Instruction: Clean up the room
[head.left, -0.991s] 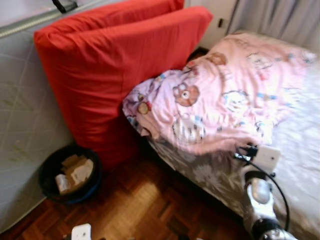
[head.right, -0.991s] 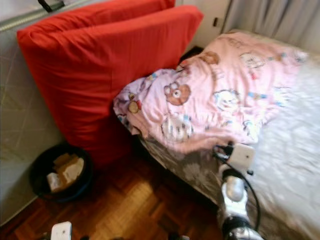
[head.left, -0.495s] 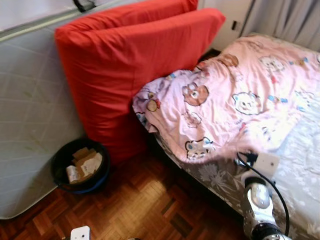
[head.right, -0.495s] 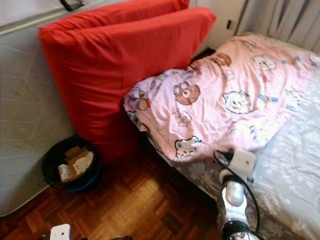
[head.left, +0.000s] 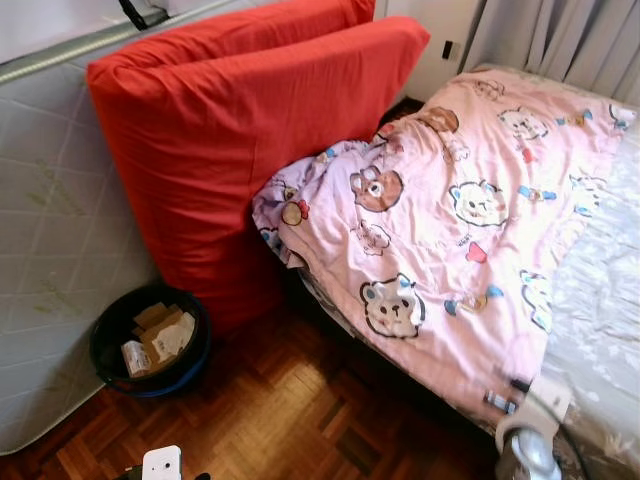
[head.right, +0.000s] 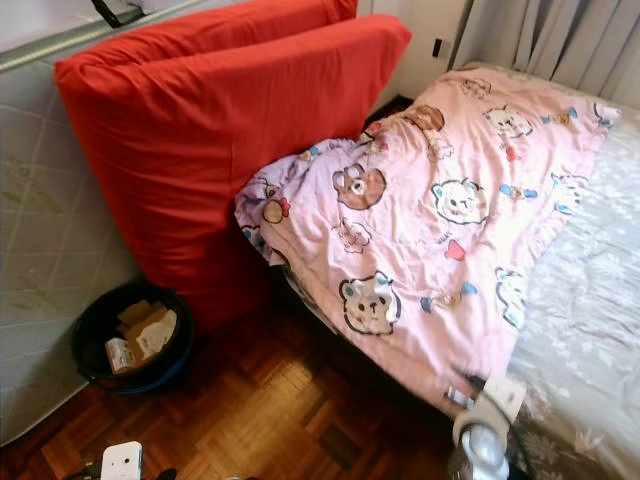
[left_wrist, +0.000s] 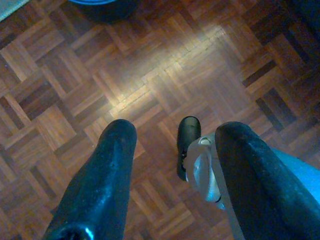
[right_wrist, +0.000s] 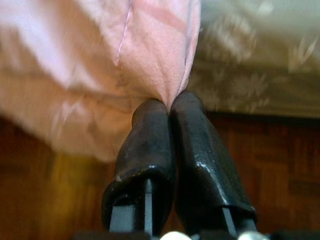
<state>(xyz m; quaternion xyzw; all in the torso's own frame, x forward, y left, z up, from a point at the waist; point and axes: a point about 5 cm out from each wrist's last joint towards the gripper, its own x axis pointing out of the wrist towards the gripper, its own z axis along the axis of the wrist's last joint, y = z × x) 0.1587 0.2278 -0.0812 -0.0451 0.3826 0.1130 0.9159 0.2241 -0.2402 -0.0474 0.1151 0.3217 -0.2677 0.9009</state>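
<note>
Right now your right gripper (right_wrist: 170, 107) has both black fingers pressed together on a pinch of the pink blanket (head.left: 470, 220), at the hem that hangs over the bed's near edge. In the wrist view the cloth rises from the fingertips as a folded peak, with the grey floral sheet (right_wrist: 250, 75) just beside it and the dark parquet (right_wrist: 280, 165) behind. From the head views you see that arm low at the bed's near corner, its white wrist block (head.right: 505, 393) against the hem.

From the gripper, the blanket runs up and away across the bed (head.right: 590, 300), its long axis lying from your pinch toward the far curtain (head.left: 570, 40). Its printed bears and cats face you. The far-left part is bunched into a lump (head.left: 300, 205) that touches the red mattress (head.left: 240, 140), which leans upright well to the left of your gripper. Beyond that stands a grey quilted mattress (head.left: 50, 220).

Near the foot of the red mattress, across the floor from your right gripper, sits a black bin (head.left: 150, 343) with cardboard scraps inside.

Your left gripper (left_wrist: 170, 150) hangs with its fingers spread, gripping nothing, above the parquet (left_wrist: 150, 75). Between its fingers you can see a black foot of the robot (left_wrist: 188, 145).
</note>
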